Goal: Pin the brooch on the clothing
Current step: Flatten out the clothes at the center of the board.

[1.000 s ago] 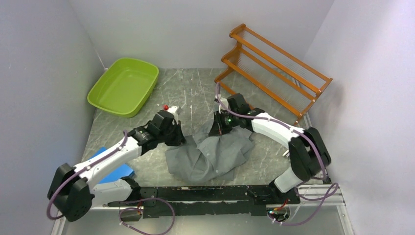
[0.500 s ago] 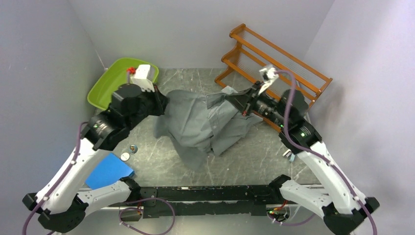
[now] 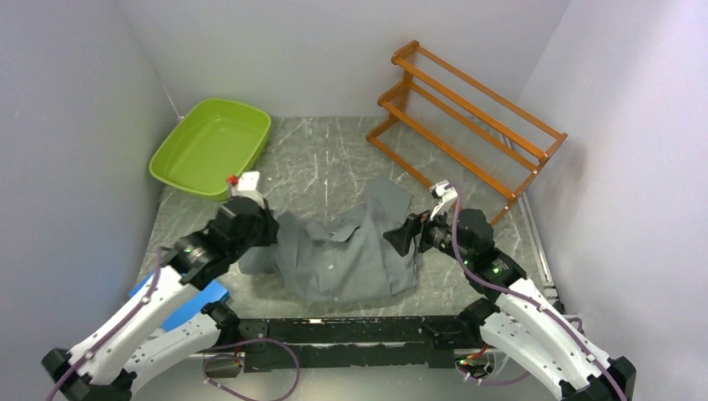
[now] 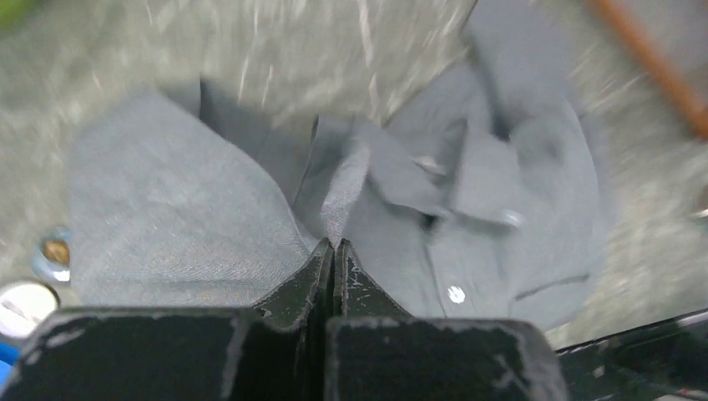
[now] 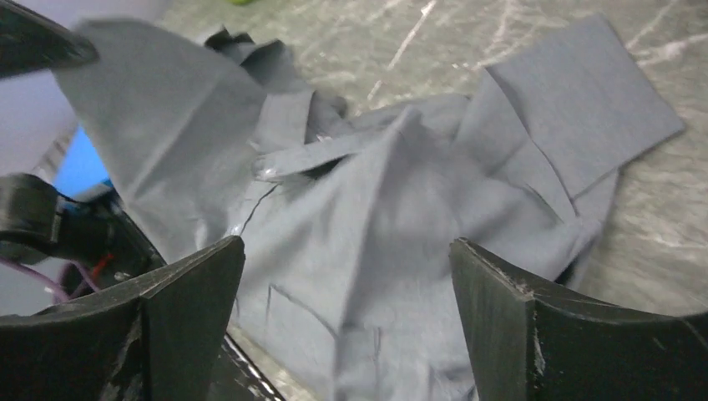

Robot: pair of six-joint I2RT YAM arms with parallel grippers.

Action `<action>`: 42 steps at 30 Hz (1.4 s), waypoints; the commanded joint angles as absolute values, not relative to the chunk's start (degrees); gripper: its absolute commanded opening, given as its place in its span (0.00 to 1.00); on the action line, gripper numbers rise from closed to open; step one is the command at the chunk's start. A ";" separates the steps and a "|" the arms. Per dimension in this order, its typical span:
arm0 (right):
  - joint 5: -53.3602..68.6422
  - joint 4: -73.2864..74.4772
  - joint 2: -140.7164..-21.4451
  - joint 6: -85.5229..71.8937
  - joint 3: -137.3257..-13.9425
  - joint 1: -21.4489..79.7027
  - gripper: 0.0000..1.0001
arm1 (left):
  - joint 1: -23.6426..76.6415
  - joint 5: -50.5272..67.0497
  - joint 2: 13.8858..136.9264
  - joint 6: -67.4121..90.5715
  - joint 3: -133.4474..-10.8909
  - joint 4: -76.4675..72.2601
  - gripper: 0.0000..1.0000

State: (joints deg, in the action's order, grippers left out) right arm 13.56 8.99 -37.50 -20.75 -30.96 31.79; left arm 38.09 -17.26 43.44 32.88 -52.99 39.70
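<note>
The clothing, a dark-grey button-up shirt, lies crumpled on the table's middle with its collar and pale buttons up. My left gripper is shut on a fold of it at its left edge; the left wrist view shows the jaws pressed together on the cloth. My right gripper hovers at the shirt's right side. It stands wide open over the fabric, holding nothing. Two small round discs lie on the table left of the shirt. I cannot tell whether either is the brooch.
A lime-green tub sits at the back left and an orange wooden rack at the back right. A blue flat pad lies under my left arm near the front edge. Grey walls close in on three sides.
Both arms came down and toward the front, bringing the raised, stretched shirt onto the table. My right gripper opened and let go of it. The left stays shut on the cloth.
</note>
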 commanded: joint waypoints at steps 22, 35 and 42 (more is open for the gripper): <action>31.92 -2.21 -72.60 -14.38 -44.31 26.57 0.99 | 38.23 6.30 37.20 32.23 -32.28 15.42 0.03; 45.50 -0.53 -95.22 -13.03 -56.10 28.32 0.75 | 38.23 5.82 35.61 32.83 -30.51 14.01 0.03; 44.91 5.75 -92.55 -10.44 -55.60 28.53 0.28 | 38.19 5.20 35.51 32.08 -31.81 15.18 0.03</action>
